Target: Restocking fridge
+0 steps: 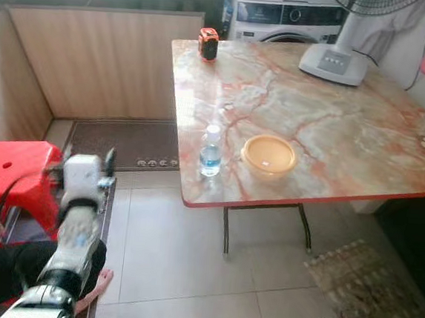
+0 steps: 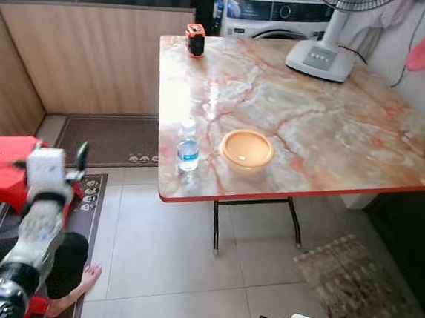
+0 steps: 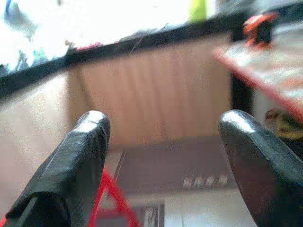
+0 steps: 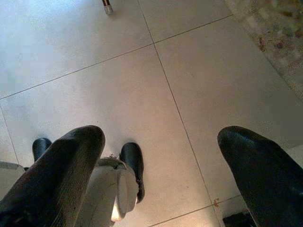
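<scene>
Two grippers are wide open and hold nothing: the left gripper (image 3: pixel 163 156) is raised at the table's (image 1: pixel 363 135) nine o'clock, the right gripper (image 4: pixel 161 175) hangs over floor tiles (image 4: pixel 142 71).

Lived-in home, kitchen or utility corner. Front-loading washing machine (image 1: pixel 288 20) against the far wall, standing fan (image 1: pixel 341 47) on a marble-patterned tabletop (image 1: pixel 334 125), wood-panelled counter (image 1: pixel 102 60) with dark top alongside. Tiled floor (image 1: pixel 181 260) with a doormat (image 1: pixel 124 142), a worn rug (image 1: pixel 368 292), a red plastic stool (image 1: pixel 13 179).
</scene>
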